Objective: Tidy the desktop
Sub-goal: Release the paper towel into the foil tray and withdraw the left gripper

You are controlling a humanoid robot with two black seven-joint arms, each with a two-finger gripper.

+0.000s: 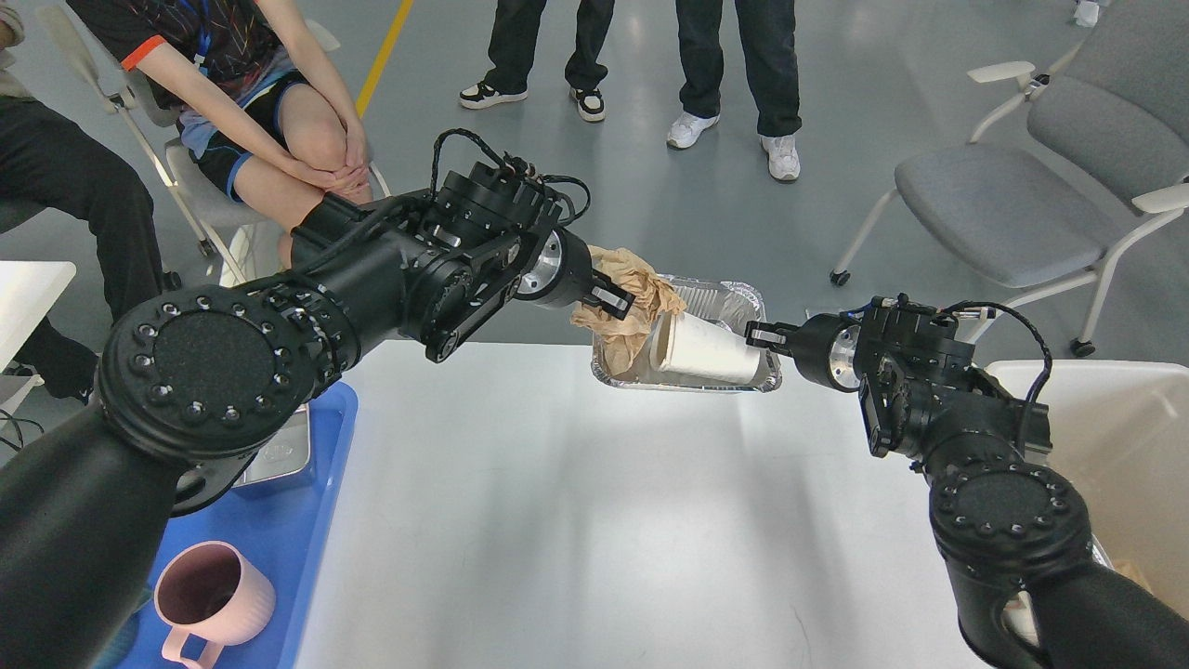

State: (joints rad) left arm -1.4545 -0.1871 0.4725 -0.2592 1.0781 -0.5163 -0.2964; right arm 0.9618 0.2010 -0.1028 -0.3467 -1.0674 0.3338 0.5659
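Our left gripper [608, 302] clenches the brown paper [632, 297] above the foil tray [720, 299] at the desktop's [557, 511] far edge, while our right gripper [764, 336] pinches that tray's right rim.

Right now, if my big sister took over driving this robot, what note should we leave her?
Left claw: looks shut on the crumpled brown paper, over the left end of the foil tray.
Right claw: at the tray's right rim by the base of the white paper cup; whether it grips anything, I cannot tell.
Things: the tray sits at the far edge of the desktop, with the cup lying on its side in it. The pink mug stands on the blue tray to the left. The off-white bin is to the right.
Done: the trash sits gathered in the foil tray.
Left: probably move the tray and its trash off the desktop, maybe into the bin.
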